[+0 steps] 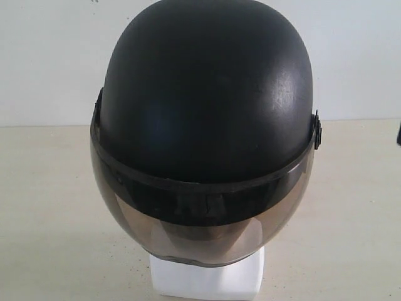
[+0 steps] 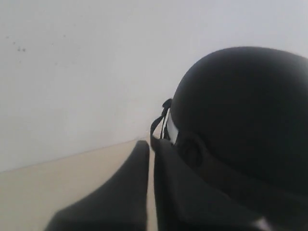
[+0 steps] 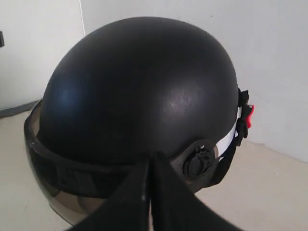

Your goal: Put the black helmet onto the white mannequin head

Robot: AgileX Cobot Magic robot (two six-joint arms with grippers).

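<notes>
The black helmet (image 1: pixel 207 94) sits over the white mannequin head, whose blocky neck base (image 1: pixel 207 279) shows below the smoky visor (image 1: pixel 200 232). The face is hidden behind the visor. In the left wrist view my left gripper (image 2: pixel 150 144) is shut, with only a thin slit between its fingers, and its tips are just beside the helmet (image 2: pixel 240 110) near the side pivot. In the right wrist view my right gripper (image 3: pixel 150 161) is shut with nothing in it, its tips close to the helmet (image 3: pixel 139 82) by the visor pivot (image 3: pixel 198 162). Neither gripper shows clearly in the exterior view.
The beige table (image 1: pixel 44 207) spreads on both sides of the head, with a white wall (image 1: pixel 50 56) behind. A black strap with a red buckle (image 3: pixel 248 113) hangs at the helmet's back. A dark sliver (image 1: pixel 399 133) shows at the exterior view's right edge.
</notes>
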